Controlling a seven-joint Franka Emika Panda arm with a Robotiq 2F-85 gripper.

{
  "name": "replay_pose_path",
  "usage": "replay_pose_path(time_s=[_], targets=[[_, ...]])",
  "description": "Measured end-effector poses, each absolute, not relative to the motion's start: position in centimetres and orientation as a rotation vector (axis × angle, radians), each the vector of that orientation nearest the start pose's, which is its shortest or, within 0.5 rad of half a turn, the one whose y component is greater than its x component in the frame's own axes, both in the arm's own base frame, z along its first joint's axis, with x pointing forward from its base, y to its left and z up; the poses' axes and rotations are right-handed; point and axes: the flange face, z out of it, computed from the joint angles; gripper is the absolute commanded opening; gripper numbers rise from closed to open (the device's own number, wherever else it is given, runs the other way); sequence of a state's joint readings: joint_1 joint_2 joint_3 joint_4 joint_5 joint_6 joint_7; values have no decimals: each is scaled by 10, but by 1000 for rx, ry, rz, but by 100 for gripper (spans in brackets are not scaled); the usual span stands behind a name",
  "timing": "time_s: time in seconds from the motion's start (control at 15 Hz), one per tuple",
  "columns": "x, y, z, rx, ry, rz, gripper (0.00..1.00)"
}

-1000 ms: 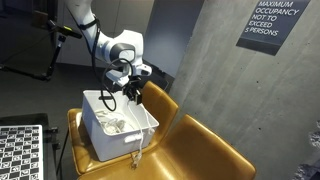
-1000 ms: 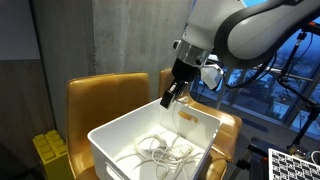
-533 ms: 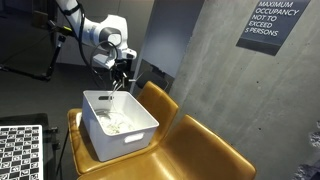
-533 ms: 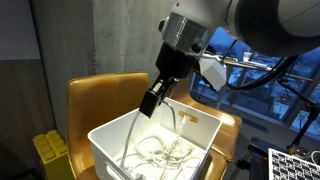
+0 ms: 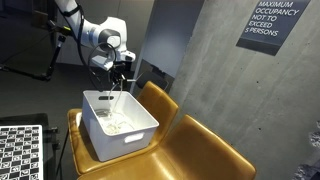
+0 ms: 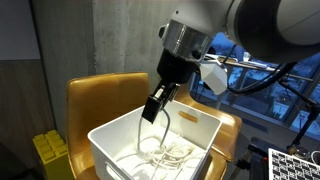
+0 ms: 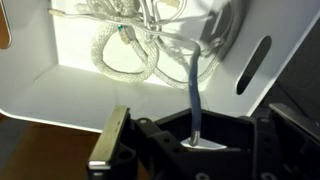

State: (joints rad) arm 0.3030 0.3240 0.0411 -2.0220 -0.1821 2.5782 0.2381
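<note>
While your claw [image 6: 153, 108] clamps the white cable [image 7: 195, 90] above the bin [image 6: 105, 155], you seem mid-lift; raise steadily, since its coils [image 7: 120, 62] look tangled.

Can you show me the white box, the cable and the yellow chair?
white box [image 5: 112, 146], in an exterior view, outer side wall
cable [image 7: 193, 90], wrist view, hanging strand
yellow chair [image 6: 100, 95], in an exterior view, backrest

Exterior views flanking bin [image 5: 108, 141], wrist overhead
</note>
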Motion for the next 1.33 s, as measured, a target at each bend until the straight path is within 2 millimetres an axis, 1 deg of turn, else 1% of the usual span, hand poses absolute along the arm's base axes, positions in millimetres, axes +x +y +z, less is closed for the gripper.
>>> replay_pose_path(time_s=[0.13, 0.2, 0.27, 0.4, 0.6, 0.8, 0.87, 1.07, 1.33], targets=[[584, 203, 306, -3133, -366, -379, 0], [584, 199, 304, -3137, -357, -371, 3], [583, 195, 301, -3141, -349, -363, 26], [582, 189, 297, -3147, -336, -348, 30], [580, 184, 294, -3140, -325, -332, 51], [576, 182, 293, -3085, -288, -290, 72], [576, 180, 294, -3063, -274, -278, 81], [576, 169, 296, -3004, -235, -253, 99], [575, 150, 297, -2956, -192, -220, 100]])
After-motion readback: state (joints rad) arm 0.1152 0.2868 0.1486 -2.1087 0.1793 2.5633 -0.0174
